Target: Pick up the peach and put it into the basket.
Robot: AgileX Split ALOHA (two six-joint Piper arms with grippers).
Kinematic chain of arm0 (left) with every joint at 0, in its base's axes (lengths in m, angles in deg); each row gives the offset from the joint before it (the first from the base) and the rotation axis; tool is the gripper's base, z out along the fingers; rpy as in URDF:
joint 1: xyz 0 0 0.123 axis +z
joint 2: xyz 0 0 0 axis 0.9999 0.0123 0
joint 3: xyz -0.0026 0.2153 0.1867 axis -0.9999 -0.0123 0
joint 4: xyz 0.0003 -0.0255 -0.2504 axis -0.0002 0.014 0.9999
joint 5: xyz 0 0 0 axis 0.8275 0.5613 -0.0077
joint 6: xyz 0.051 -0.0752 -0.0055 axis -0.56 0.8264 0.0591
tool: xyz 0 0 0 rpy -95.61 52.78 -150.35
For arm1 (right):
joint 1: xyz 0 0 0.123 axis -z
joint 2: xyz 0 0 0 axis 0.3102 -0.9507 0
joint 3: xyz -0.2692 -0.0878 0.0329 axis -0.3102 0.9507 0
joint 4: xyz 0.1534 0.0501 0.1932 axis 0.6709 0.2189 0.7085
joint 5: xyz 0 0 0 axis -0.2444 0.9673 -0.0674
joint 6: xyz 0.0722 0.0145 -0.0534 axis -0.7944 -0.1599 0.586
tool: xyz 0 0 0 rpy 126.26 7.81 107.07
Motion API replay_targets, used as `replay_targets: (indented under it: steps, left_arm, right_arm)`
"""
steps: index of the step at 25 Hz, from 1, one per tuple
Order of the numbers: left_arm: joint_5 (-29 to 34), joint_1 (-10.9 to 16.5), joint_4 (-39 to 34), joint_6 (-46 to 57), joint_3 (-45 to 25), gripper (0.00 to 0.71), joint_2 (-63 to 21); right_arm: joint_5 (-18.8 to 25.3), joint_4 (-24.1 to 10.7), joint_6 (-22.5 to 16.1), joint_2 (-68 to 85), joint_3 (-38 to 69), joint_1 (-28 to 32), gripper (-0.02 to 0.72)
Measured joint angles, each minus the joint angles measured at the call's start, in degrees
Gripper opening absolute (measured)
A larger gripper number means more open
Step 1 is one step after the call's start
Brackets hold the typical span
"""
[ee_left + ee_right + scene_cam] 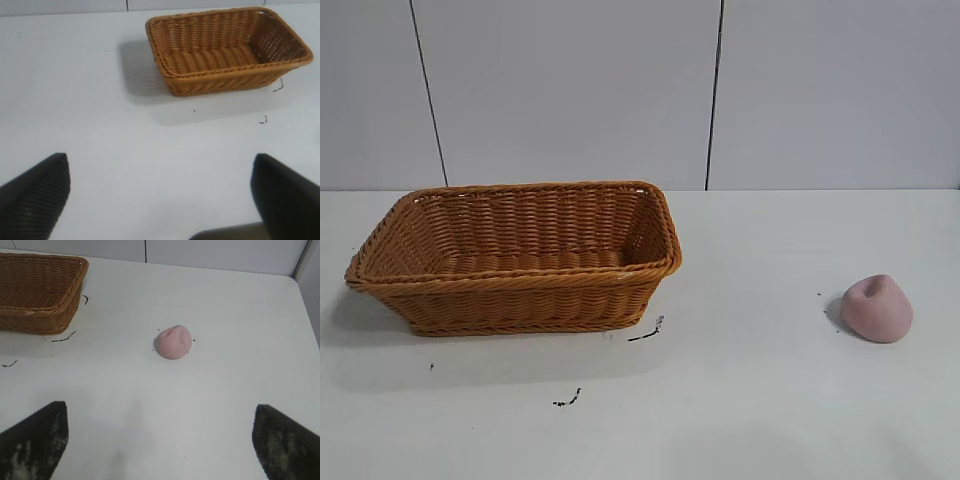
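The peach [877, 309] is lying on the white table [760, 400], well apart from the basket [516, 256], which is standing empty toward the left arm's side. The left gripper [160, 200] is being held above bare table with its jaws wide open. The right gripper [160, 440] is being held back from the peach, jaws also open and holding nothing.

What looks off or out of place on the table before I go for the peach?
Nothing serious. The basket sits upright and looks undamaged; the peach lies apart on the table. Only oddity: small black marks beside the basket's front corner.
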Motion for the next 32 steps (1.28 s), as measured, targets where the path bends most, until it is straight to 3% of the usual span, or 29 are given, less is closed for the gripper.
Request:
replay_targets:
  steps: [9,14,20,27,32]
  left_arm:
    - [0.0,0.0,0.0,0.0,0.0,0.694,0.0]
    - [0.0,0.0,0.0,0.0,0.0,0.694,0.0]
    - [0.0,0.0,0.0,0.0,0.0,0.694,0.0]
    - [0.0,0.0,0.0,0.0,0.0,0.694,0.0]
    - [0.0,0.0,0.0,0.0,0.0,0.694,0.0]
  right_arm:
    - [-0.7,0.0,0.2,-5.5,-2.9,0.0,0.696]
    - [-3.0,0.0,-0.8,-29.7,-13.3,0.0,0.696]
    - [-0.1,0.4,-6.0,-63.7,-29.4,0.0,0.696]
    - [-0.7,0.5,-6.2,-91.5,-44.8,0.0,0.696]
    - [-4.3,0.5,-6.2,-104.5,-47.4,0.0,0.696]
